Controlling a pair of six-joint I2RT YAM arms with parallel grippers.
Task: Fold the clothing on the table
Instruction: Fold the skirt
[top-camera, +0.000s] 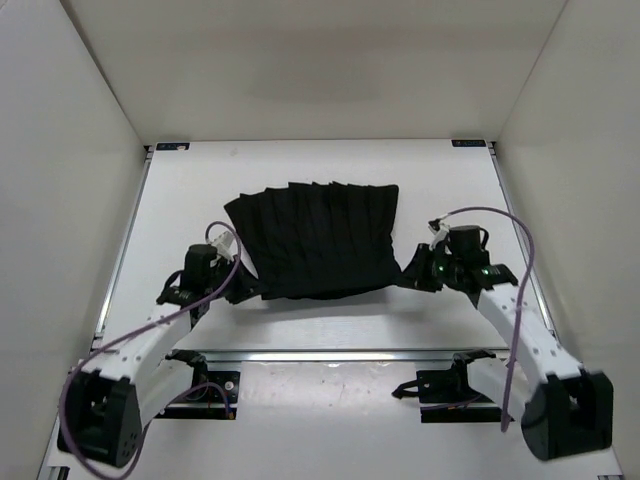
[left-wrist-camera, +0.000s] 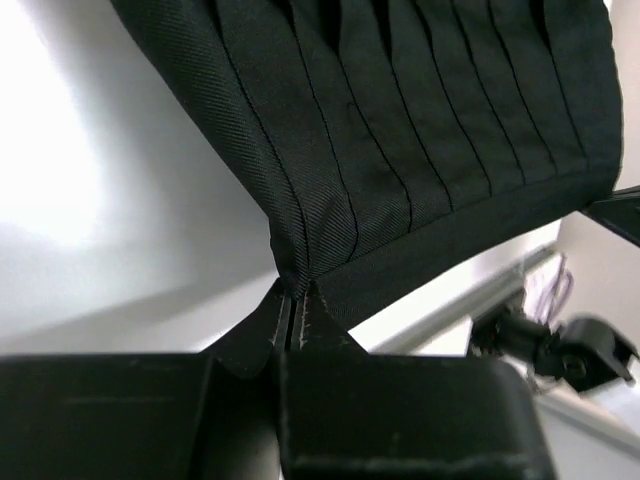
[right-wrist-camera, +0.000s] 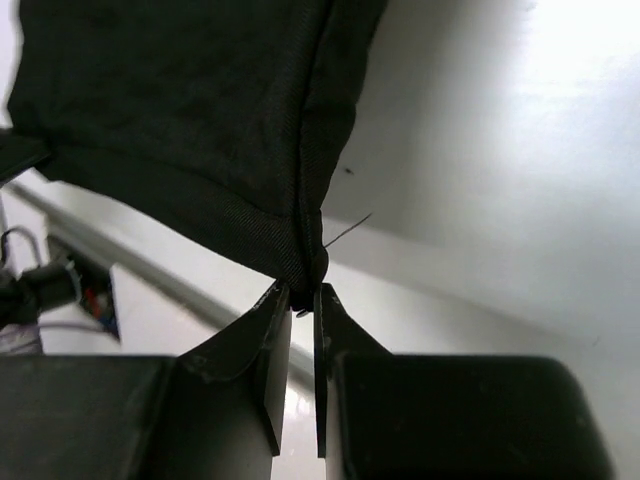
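**Two-arm fold, near corners gripped.** The clothing, one black pleated garment, lies at the middle of the white worktop. Its far edge is at 12 o'clock and its near hem at 6 o'clock. The left jaws are clamped on the hem corner at about 8 o'clock of the garment. In the left wrist view their fingertips meet with only the cloth's tip between them. The right jaws are clamped on the opposite corner at about 4 o'clock, with the fingertips pinching the seam end. A loose thread sticks out there.

**Hazards (judged).**
- Each grip takes only the very tip of a corner, so a quick lift or a pull outward could let the fabric slide free on one side.
- If the two arms travel unevenly toward 12 o'clock, the hem would land skewed.
- The cloth looks light, so the far edge may drag across the worktop instead of staying put.
- Slack between the corners may sag and bunch the pleats under the fold.

**Count.**
- Garments: one.
- Worktops: one.
- Arms: two, each with one pair of jaws.
- Purple cables: two, one looping over the left arm and one over the right arm.
- Metal rails: three, at 6 o'clock, 9 o'clock and 3 o'clock.
- Black corner brackets: two visible, at 11 o'clock and 1 o'clock.
- Pleats: perhaps ten, though the overhead view is too dark for a firm count.
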